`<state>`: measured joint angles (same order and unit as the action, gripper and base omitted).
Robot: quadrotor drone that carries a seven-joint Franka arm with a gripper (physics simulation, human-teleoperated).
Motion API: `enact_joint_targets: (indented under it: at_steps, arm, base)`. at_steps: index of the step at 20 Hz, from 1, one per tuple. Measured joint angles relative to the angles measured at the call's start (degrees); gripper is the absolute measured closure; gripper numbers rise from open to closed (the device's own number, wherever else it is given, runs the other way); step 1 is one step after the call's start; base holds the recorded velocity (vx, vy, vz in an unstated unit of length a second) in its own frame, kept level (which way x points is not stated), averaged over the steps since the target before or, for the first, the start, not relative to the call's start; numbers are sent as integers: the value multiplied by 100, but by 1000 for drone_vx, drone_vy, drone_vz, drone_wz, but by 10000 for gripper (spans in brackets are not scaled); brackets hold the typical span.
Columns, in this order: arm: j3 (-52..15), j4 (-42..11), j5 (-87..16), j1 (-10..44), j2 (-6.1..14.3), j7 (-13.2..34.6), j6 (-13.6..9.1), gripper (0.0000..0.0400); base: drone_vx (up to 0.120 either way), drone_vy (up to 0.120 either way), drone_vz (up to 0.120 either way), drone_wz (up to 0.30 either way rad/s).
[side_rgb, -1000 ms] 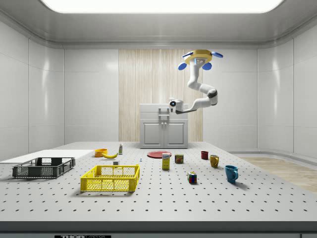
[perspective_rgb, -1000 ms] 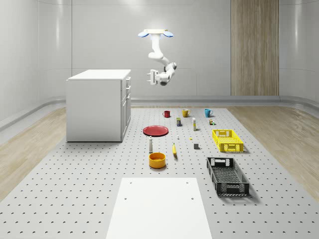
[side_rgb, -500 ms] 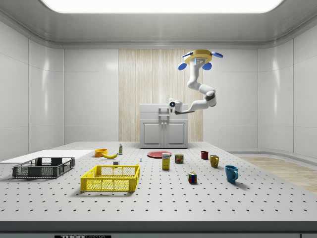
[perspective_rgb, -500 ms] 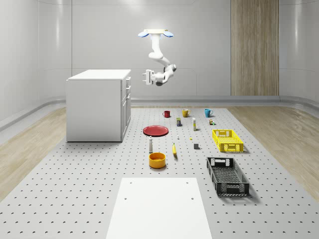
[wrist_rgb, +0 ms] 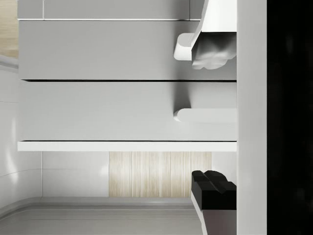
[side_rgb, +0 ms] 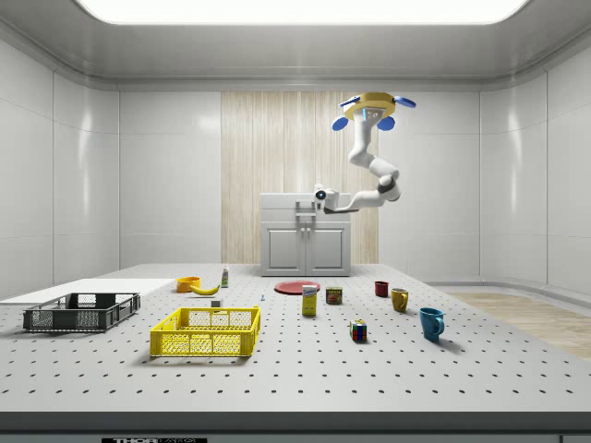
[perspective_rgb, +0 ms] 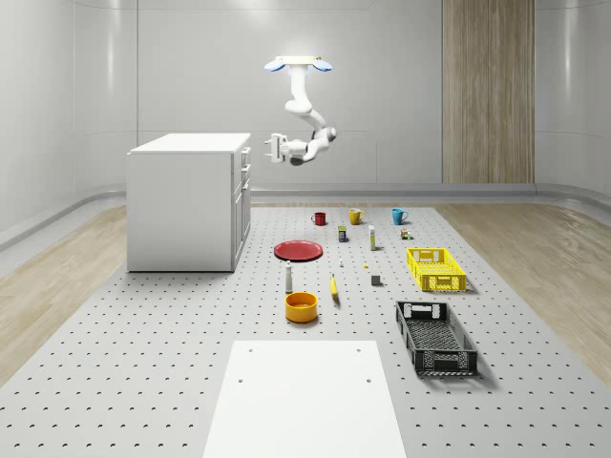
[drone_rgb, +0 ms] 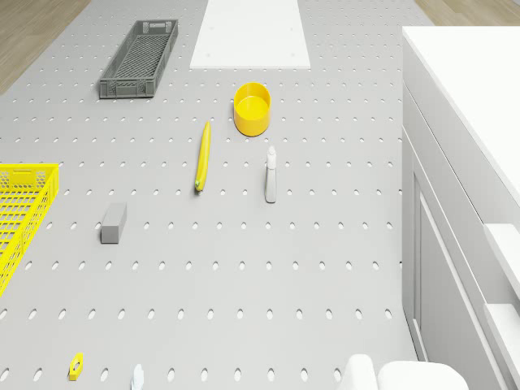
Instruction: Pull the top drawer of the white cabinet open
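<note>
The white cabinet [perspective_rgb: 186, 200] stands at the whole-scene view's left, its drawers facing right. My drone [perspective_rgb: 299, 64] hovers high above the floor, to the right of the cabinet front. The arm hangs down and bends toward the cabinet. My gripper [perspective_rgb: 274, 148] is level with the top drawer [perspective_rgb: 245, 153], a short gap from it. In the wrist view the top drawer's handle [wrist_rgb: 205, 115] lies ahead between my two spread fingertips [wrist_rgb: 212, 188], so the gripper [wrist_rgb: 212, 117] is open and empty. In the side view the gripper [side_rgb: 314, 197] is in front of the cabinet [side_rgb: 307, 235].
On the pegboard floor below lie a red plate [perspective_rgb: 298, 250], yellow bowl [drone_rgb: 252, 107], banana [drone_rgb: 202, 154], small bottle [drone_rgb: 270, 175], grey block [drone_rgb: 114, 222], several mugs [perspective_rgb: 355, 217], a yellow crate [perspective_rgb: 435, 269] and a dark crate [perspective_rgb: 434, 336]. A white mat [perspective_rgb: 304, 396] lies in front.
The gripper has moved toward the cabinet front at about the same height, the arm reaching out. The drone hovers in the same place.
</note>
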<state>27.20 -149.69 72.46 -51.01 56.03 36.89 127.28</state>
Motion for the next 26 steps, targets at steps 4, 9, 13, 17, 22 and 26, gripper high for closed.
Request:
enact_joint_targets:
  at_steps: [4,9,13,17,22,26]
  arm:
    - [-198,72,338,-79,-232,-172,127,95]
    - [-385,146,638,-72,-449,-321,167,95]
    - [-492,177,776,6,-551,-383,124,95]
    - [-592,201,892,100,-635,-430,69,95]
    - [-773,289,1144,158,-841,-546,63,95]
    - [-766,465,1241,223,-1117,-650,-72,95]
  base:
    - [0,0,0,0]
    - [0,0,0,0]
    - [0,0,0,0]
    - [0,0,0,0]
    - [0,0,0,0]
    - [0,0,0,0]
